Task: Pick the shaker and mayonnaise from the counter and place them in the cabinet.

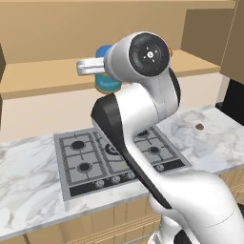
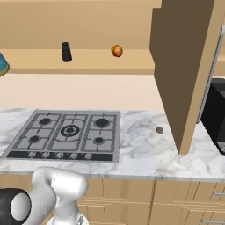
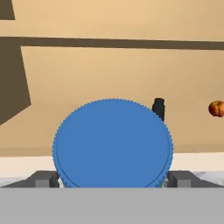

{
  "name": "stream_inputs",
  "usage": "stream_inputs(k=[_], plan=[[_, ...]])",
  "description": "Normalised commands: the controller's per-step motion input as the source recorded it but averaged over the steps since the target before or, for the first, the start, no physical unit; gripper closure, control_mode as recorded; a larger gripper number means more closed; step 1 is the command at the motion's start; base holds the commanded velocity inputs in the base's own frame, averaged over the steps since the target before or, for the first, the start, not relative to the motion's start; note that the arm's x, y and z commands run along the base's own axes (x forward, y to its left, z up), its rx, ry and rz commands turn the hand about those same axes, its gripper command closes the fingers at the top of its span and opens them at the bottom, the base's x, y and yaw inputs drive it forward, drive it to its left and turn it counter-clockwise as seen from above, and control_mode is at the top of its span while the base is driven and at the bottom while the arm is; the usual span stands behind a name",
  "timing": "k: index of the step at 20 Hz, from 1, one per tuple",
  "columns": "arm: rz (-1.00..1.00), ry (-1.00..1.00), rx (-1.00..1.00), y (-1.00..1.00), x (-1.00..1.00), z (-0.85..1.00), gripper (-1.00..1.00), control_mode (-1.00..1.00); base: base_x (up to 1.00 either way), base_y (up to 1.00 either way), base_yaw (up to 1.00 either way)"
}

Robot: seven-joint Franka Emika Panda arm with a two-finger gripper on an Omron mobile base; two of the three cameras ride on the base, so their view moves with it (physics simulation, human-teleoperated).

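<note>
A long light wood shelf (image 2: 88, 61) runs across the top of the right base view. A small dark shaker (image 2: 66, 52) stands on it at upper left. A small round orange-red fruit (image 2: 116, 51) sits on it near the top middle, well apart from the shaker.

Below lies a white marble counter (image 2: 145, 154) with a grey gas stove (image 2: 66, 134) at centre left and a tiny brown round thing (image 2: 159, 130) at centre right.

a kitchen; gas hob (image 2: 66, 134) set in marble counter (image 2: 145, 151), wood cabinet (image 2: 184, 66)
</note>
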Motion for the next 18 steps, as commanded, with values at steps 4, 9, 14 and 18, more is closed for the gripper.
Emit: stream_inputs(k=[4,9,14,18], plan=[[0.02,0.04,0.0,0.0,0.69,0.06,1.0,-1.0,0.0,0.0,0.0],[0.02,0.06,0.0,0.0,0.66,0.0,1.0,-1.0,0.0,0.0,0.0],[0.0,0.01,0.0,0.0,0.36,-0.01,1.0,-1.0,0.0,0.0,0.0],[0.0,0.0,-0.01,0.0,0.32,-0.09,1.0,-1.0,0.0,0.0,0.0]])
